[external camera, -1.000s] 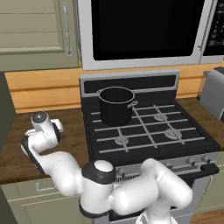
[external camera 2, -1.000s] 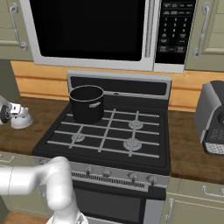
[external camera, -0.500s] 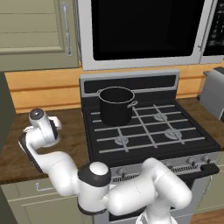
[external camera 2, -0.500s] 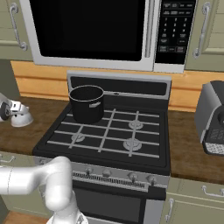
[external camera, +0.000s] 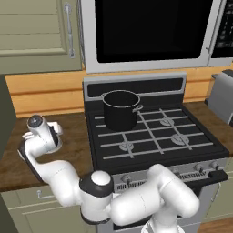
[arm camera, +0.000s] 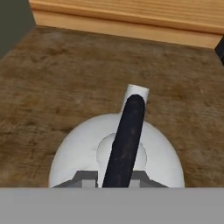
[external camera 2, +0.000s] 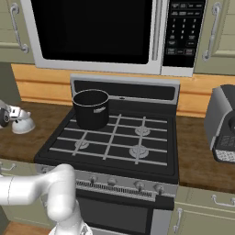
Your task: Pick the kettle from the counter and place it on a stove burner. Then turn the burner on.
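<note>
The kettle (arm camera: 74, 151) is a small white dome with a black arched handle (arm camera: 127, 131). It sits on the dark wood counter (arm camera: 52, 78), left of the stove. My gripper (arm camera: 114, 179) hangs straight over it, shut on the handle, with one fingertip on each side of the bar. In the right base view the kettle (external camera 2: 23, 125) stands at the far left with the gripper (external camera 2: 15, 114) on top of it. The nearest stove burner (external camera 2: 81, 144) is front left, under the light grey grate. In the left base view my hand hides most of the kettle.
A tall black pot (external camera: 120, 110) occupies the rear left burner. Three other burners (external camera: 180, 139) are bare. Control knobs (external camera 2: 114, 181) line the stove front. A grey coffee machine stands on the right counter. A microwave hangs above the stove.
The jaws have closed from wide open onto the kettle's handle. The hand and the kettle have stayed in place on the counter.
</note>
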Tool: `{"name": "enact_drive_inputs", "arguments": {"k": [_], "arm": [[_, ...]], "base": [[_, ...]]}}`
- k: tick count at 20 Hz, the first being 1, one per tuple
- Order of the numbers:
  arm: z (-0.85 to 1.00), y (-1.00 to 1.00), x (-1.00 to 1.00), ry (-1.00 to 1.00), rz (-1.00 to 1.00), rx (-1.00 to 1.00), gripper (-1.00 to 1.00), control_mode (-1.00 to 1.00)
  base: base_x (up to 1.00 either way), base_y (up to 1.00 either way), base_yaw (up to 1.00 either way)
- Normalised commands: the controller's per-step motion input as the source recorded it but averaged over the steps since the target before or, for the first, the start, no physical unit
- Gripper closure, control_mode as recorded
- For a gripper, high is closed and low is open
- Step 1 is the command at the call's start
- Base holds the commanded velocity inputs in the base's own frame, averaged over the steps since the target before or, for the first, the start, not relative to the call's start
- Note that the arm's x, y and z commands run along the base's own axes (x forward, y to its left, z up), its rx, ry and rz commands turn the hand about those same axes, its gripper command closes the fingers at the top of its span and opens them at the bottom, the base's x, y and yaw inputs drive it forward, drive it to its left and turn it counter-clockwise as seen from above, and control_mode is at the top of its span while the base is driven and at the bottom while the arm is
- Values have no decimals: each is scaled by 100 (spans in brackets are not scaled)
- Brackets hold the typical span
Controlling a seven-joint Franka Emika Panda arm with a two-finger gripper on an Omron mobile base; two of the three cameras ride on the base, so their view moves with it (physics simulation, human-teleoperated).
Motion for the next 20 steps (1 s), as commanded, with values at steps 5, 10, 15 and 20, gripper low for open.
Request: {"name": "enact_drive_inputs", "arguments": {"k": [5,10,15,20], "arm": [[16,0,-29,-4,0,0,100,-100],[58,-5,-55,-4,0,0,100,-100],[39,-41,-56,-2,0,0,100,-100],[32,-67,-67,0,-2,0,100,-100]], "base": [[0,0,0],[0,0,0],[0,0,0],[0,0,0]]}}
